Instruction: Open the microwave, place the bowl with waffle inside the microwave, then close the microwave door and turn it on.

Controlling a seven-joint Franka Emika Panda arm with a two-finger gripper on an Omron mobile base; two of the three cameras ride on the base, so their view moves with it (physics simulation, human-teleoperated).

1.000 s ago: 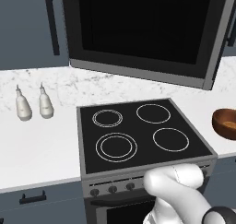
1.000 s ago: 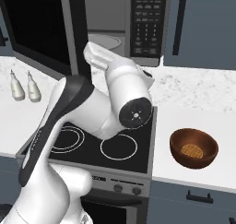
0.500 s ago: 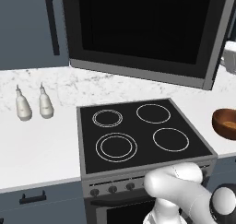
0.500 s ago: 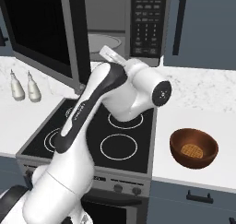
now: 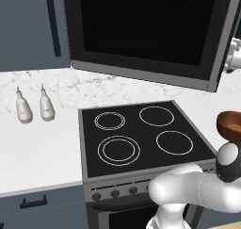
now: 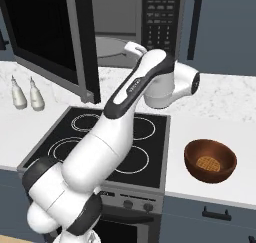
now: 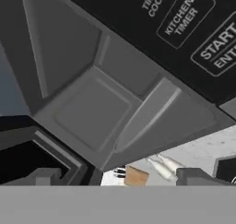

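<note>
The microwave (image 6: 159,22) hangs above the stove. Its door (image 6: 50,37) stands swung wide open to the left, and in the left base view the dark glass of the door (image 5: 146,30) faces the camera. The reddish-brown bowl (image 6: 210,161) with a waffle in it sits on the counter right of the stove, also at the right edge of the left base view as the bowl (image 5: 230,124). My gripper (image 7: 120,177) is open and holds nothing. It is raised at the microwave's mouth, and the hand view looks into the grey cavity (image 7: 92,103) beside the keypad (image 7: 184,20).
The black four-ring stovetop (image 6: 115,137) lies under my arm, with oven knobs (image 5: 117,192) on its front. Two pale bottles (image 5: 33,108) stand on the marble counter to the left. Dark cabinets (image 6: 220,32) flank the microwave.
My arm has swung from over the stove up and to the right, bringing the hand to the microwave's opening. The door has stayed open and the bowl has not moved.
</note>
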